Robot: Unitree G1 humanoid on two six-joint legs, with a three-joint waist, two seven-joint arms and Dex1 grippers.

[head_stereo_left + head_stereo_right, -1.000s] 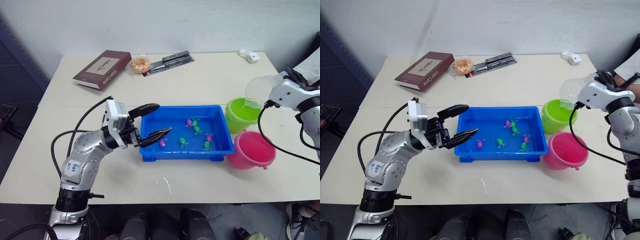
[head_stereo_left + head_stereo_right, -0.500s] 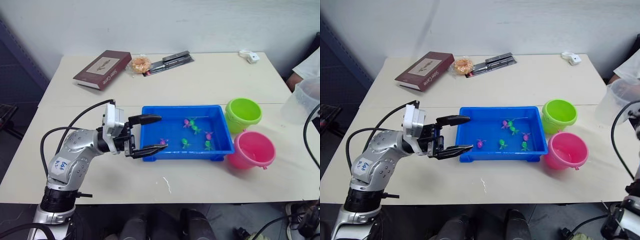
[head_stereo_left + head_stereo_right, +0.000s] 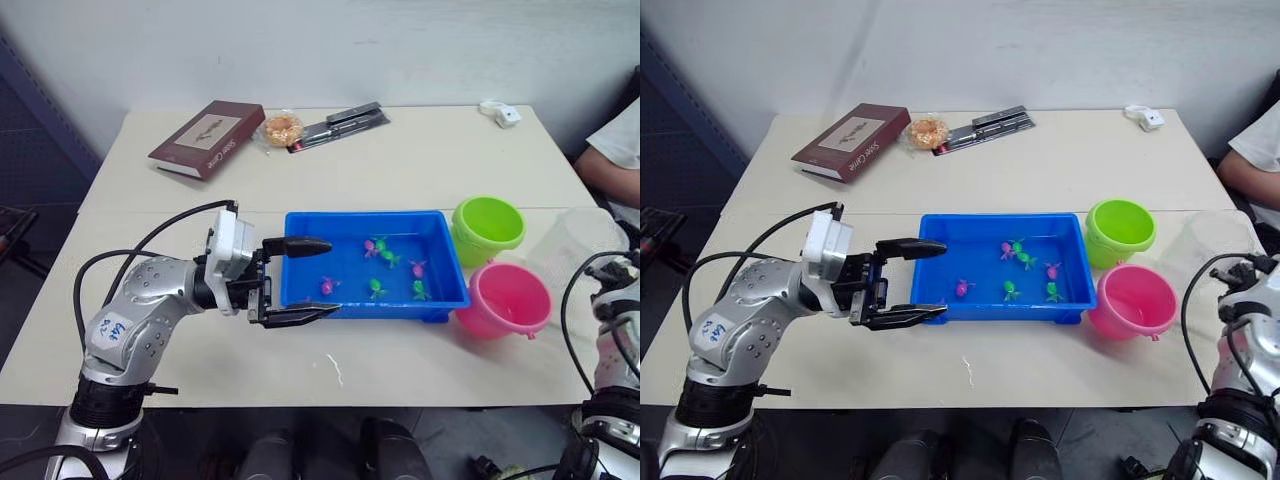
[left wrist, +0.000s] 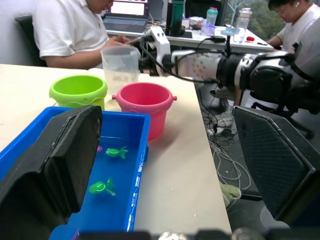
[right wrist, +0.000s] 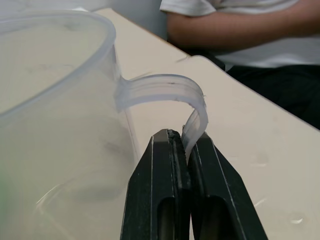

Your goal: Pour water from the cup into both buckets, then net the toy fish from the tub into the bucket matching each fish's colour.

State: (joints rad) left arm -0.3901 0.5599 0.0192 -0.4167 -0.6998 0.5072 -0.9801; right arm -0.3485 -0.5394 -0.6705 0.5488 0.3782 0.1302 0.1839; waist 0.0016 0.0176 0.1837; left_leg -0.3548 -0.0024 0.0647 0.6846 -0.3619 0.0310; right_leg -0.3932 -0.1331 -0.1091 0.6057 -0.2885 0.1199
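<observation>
**Cup held upright at the table's right edge, tub of fish in the middle**

A pale table (image 3: 400, 165) fills the scene. At its centre sits the blue tub (image 3: 345, 222), a shallow rectangular tray holding water and several tiny toy fish (image 3: 376, 288), some green and some pink, scattered from its left part to its right. Just to the right of the tub stand two buckets: the lime green bucket (image 3: 487, 227) farther back and the pink bucket (image 3: 503, 299) nearer the front, close beside each other, perhaps touching.

Farther right, near the table's edge, the clear cup (image 3: 575, 245) stands upright. The right gripper (image 5: 189, 150) has its two black fingers pressed together on the cup's thin curved handle, pinching it. Whether the cup rests on the table or is lifted just above it is hard to tell.

The left gripper (image 3: 300, 281) hovers at the tub's left end with its fingers spread wide apart, holding nothing; one finger reaches over the tub's rim.

At the back of the table lie a dark red book (image 3: 206, 138), a small wrapped snack (image 3: 280, 129) and a dark stapler-like tool (image 3: 338, 122). A small white object (image 3: 500, 112) sits at the far right corner. A person's arm (image 3: 608, 172) shows beyond the right edge.
</observation>
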